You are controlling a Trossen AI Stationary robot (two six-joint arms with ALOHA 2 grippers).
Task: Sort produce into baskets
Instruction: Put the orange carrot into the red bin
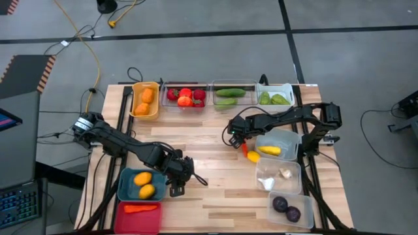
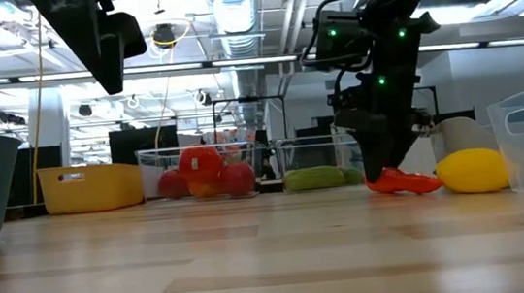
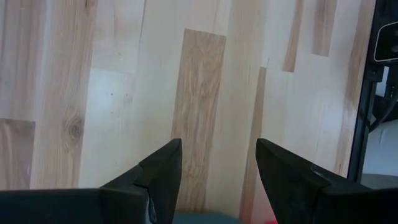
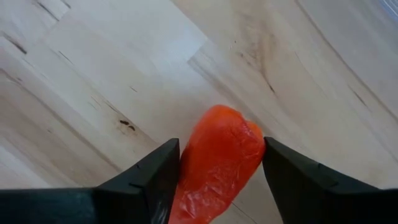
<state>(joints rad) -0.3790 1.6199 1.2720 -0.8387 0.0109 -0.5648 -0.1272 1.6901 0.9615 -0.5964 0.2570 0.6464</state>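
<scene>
An orange-red toy vegetable [image 4: 217, 162] lies on the wooden table right of centre, next to a small yellow piece [image 1: 253, 156]. My right gripper [image 1: 236, 142] points steeply down over it, its fingers closing around its two sides. My left gripper [image 1: 177, 186] hangs open above bare wood just right of the teal basket [image 1: 125, 189], with nothing between its fingers [image 3: 165, 174]. In the low view the orange-red vegetable [image 2: 404, 182] rests on the tabletop under the right gripper. My right gripper is closing on the orange-red vegetable between its two fingers, one finger [image 4: 163, 171] on each long side, near its rounded end [image 4: 227, 124]. The fingers come from above, slanting down, and lie across it. The vegetable still rests on the table [image 2: 412, 185].
Along the far edge stand an orange-yellow basket [image 1: 132, 98], a clear one with red fruit [image 1: 185, 96], a clear one with green pieces [image 1: 230, 96] and a white one [image 1: 287, 88]. Clear bins [image 1: 290, 140] line the right side; a red basket [image 1: 121, 215] is at the near left.
</scene>
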